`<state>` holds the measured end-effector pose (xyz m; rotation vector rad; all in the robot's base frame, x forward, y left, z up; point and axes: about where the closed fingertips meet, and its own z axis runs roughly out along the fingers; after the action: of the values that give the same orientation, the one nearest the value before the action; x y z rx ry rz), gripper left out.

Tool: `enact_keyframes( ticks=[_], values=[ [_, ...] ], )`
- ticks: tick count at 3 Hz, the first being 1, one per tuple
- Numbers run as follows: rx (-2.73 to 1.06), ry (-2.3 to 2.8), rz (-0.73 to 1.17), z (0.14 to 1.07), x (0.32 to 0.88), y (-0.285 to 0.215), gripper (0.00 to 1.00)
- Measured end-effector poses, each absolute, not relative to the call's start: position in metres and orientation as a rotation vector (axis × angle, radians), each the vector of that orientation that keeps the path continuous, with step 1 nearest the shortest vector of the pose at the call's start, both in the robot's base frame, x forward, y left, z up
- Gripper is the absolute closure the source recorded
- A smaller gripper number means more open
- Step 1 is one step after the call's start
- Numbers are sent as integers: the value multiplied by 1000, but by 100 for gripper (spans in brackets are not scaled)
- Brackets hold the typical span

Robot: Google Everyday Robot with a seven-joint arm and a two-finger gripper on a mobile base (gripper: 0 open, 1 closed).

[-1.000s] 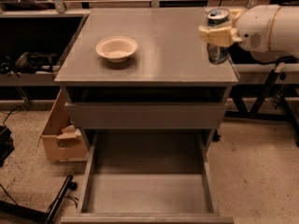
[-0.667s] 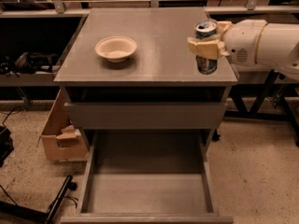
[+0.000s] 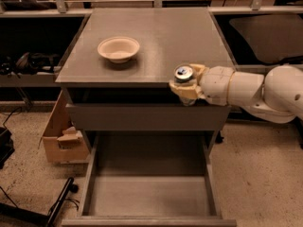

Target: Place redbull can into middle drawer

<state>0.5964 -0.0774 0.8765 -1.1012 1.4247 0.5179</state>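
End effector (image 3: 185, 87) clasps the redbull can (image 3: 183, 73), its top and bottom showing, at the countertop (image 3: 156, 41) edge.

Grey cabinet top (image 3: 163, 37) bearing white bowl (image 3: 118, 48), gripper (image 3: 185, 83) at front edge

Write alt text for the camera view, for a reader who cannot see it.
The gripper holds the redbull can upright at the front edge of the grey cabinet, above the open middle drawer. A white bowl sits on the cabinet top.
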Motion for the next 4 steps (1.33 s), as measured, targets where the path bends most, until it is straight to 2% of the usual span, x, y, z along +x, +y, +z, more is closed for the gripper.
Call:
enact_keyframes(
  ticks=[1, 2, 4],
  values=[
    [-1172, 1403, 549, 837, 584, -71, 100],
    [-1172, 1403, 549, 837, 584, -71, 100],
    [-1005, 1443, 678, 731, 557, -80, 100]
  ],
)
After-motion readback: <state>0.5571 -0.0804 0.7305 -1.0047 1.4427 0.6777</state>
